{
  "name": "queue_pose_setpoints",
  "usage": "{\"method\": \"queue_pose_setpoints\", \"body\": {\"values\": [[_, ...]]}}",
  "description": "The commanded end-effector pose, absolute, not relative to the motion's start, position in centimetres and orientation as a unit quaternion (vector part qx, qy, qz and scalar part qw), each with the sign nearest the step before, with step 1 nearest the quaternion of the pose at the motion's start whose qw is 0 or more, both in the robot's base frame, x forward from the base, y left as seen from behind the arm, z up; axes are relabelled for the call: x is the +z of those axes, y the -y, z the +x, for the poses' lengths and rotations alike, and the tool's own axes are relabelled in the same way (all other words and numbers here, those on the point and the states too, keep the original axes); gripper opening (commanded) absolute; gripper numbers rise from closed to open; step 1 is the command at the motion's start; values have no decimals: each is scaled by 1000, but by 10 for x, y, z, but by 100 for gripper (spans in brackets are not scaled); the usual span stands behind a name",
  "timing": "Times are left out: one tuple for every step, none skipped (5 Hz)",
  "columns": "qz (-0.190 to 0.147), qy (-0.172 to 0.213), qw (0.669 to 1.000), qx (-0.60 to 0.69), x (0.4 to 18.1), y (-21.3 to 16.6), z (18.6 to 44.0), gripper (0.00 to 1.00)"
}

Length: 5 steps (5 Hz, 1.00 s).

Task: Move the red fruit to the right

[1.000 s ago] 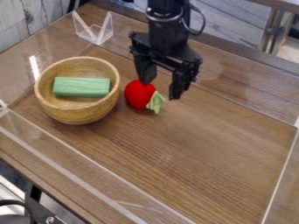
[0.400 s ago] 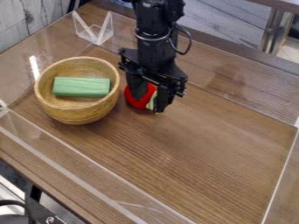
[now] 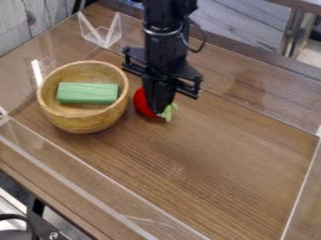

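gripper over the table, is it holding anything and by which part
The gripper is shut on nothing, its fingers together in front of the red fruit; the green leafy cap sticks out free at the lower right.

One camera looks down at an angle from in front of the wooden table [image 3: 238, 169], fairly near, the arm [image 3: 163, 28] entering from top centre.

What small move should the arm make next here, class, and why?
Probably lift slightly, then open and come down around the fruit. The gripper looks shut but empty at the red fruit, which still sits on the table just right of the wooden bowl, so it has yet to travel.
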State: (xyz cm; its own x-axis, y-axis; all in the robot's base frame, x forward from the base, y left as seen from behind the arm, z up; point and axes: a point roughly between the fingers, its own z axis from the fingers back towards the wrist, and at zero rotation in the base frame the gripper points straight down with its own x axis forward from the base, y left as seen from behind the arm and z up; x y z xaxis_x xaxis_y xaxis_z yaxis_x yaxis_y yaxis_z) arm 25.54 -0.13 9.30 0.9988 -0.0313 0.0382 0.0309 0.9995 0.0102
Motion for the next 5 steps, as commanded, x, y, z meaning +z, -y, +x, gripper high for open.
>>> {"method": "queue_pose_setpoints", "body": {"values": [[4, 51, 999, 11, 120, 16, 260, 0], [-6, 57, 998, -2, 103, 36, 262, 0], [-16, 56, 998, -19, 76, 61, 261, 0], [-21, 56, 998, -36, 62, 67, 256, 0], [-23, 57, 997, -37, 52, 62, 253, 0]]}}
